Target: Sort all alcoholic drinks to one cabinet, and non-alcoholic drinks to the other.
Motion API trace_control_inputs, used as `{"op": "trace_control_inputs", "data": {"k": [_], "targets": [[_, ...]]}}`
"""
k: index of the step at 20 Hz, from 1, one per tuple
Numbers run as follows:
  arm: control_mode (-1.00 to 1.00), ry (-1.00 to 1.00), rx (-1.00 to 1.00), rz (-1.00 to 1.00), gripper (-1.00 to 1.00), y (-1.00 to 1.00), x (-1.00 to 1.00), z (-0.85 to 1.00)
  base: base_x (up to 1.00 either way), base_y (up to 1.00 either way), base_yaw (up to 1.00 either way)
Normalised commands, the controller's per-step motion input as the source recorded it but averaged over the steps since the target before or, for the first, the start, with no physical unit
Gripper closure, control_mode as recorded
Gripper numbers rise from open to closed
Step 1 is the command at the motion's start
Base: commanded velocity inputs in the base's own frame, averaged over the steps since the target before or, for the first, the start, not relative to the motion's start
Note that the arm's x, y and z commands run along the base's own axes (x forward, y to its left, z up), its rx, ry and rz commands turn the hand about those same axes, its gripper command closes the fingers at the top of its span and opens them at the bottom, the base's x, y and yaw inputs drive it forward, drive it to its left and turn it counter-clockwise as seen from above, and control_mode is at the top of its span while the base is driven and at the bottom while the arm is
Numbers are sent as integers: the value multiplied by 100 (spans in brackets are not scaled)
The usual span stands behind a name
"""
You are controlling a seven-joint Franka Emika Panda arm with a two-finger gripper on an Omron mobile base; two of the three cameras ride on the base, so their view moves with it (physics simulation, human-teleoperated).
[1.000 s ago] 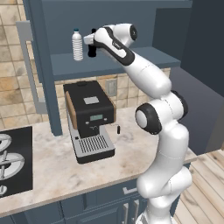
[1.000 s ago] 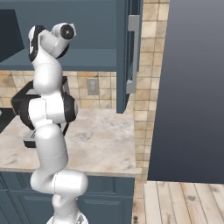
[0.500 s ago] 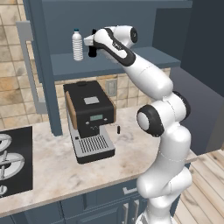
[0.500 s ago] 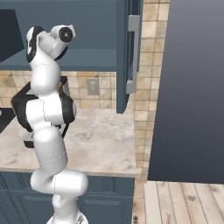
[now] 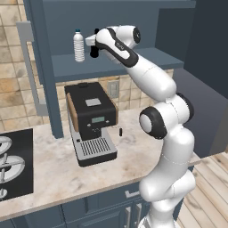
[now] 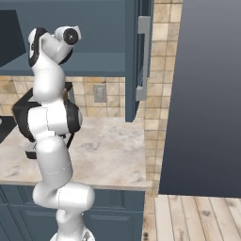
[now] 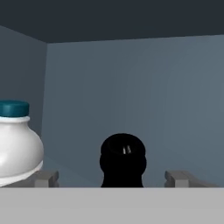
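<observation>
So the gripper is up inside the open cabinet, jaws spread wide with the cola bottle standing between them, not clamped, sitting loose on the cabinet shelf. The water bottle stands just beside it toward the shelf's left edge, near the cabinet's side wall. My guess is the cola is light, rigid and a bit slick, with a rounded top, so if it needs regrabbing, go for the straight body below the shoulder, not the neck. The water bottle is probably thin ribbed plastic, squishy, and tall enough to tip over easily, so grab mid-body, gently.
</observation>
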Motion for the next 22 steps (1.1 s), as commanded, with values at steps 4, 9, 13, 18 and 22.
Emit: {"op": "trace_control_inputs", "data": {"k": [4,9,13,18,22], "targets": [[-100,0,0,0,-100,0,0,1,0,0,0],[-100,-1,0,0,-100,0,-1,18,0,0,0],[-100,0,0,0,-100,-1,0,21,0,0,0],[-100,0,0,0,-100,-1,0,4,0,0,0],[-100,0,-1,0,-100,-1,0,0,0,0,0]]}}
